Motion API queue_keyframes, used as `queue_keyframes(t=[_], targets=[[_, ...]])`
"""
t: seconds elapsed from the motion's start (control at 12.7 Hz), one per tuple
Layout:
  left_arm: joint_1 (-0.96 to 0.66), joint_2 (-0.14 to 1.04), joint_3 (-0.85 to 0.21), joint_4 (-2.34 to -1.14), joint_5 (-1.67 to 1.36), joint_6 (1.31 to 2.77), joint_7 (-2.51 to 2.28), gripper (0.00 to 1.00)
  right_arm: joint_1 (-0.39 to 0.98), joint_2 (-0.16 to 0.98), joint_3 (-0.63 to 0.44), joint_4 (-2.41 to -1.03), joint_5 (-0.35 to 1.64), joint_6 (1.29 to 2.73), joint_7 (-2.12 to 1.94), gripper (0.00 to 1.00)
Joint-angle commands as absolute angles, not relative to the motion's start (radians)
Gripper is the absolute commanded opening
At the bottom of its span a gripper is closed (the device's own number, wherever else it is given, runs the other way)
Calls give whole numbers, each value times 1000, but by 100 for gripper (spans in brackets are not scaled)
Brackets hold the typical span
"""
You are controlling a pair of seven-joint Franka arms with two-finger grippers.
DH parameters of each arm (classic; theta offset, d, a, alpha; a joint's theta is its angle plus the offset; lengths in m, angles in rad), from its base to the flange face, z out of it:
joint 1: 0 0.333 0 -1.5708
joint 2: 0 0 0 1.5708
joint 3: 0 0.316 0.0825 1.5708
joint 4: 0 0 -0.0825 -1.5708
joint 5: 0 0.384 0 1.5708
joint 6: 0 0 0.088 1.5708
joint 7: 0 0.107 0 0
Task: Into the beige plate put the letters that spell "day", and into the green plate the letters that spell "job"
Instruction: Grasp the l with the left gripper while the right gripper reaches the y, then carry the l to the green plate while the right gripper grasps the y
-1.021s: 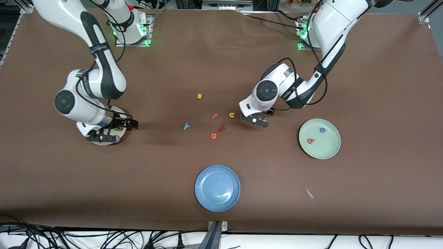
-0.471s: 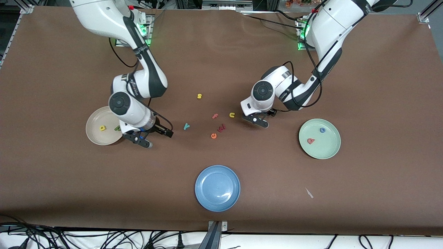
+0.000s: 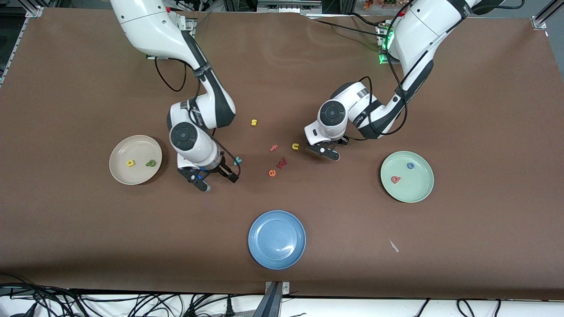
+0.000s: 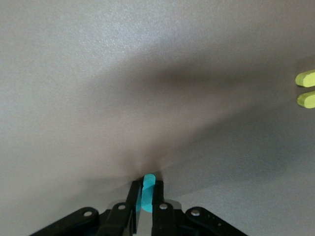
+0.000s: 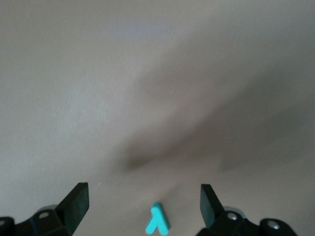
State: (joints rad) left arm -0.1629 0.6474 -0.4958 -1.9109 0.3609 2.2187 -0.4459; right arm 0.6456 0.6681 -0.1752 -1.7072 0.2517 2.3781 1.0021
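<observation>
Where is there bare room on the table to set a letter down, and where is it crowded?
Bare cloth lies between the blue plate and the green plate, and between the blue plate and the beige plate. Crowded: the loose-letter cluster, the yellow u and orange e, between the shut left gripper and open right gripper.

"d" (image 3: 130, 163) and "a" (image 3: 151, 163) in beige plate (image 3: 121, 174)

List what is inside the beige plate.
The beige plate holds a yellow "d" and a dark green "a", lying apart. Nothing covers the plate, so its whole inside is seen.
</observation>
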Motion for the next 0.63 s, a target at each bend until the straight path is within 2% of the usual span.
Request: queue_keyframes(t=[0.0, 0.24, 0.55], targets=[[-158, 618, -489, -1922, 399, 2211, -468, 0, 683, 693, -186, -1686, 267, 2378, 1054, 100], [-147, 552, -489, -1892, 399, 2100, -454, 0, 692, 710, -186, -1689, 271, 2378, 1054, 99], [-112, 519, -489, -1780, 397, 1907, -410, 0, 693, 719, -169, -1700, 275, 2379, 1052, 94]])
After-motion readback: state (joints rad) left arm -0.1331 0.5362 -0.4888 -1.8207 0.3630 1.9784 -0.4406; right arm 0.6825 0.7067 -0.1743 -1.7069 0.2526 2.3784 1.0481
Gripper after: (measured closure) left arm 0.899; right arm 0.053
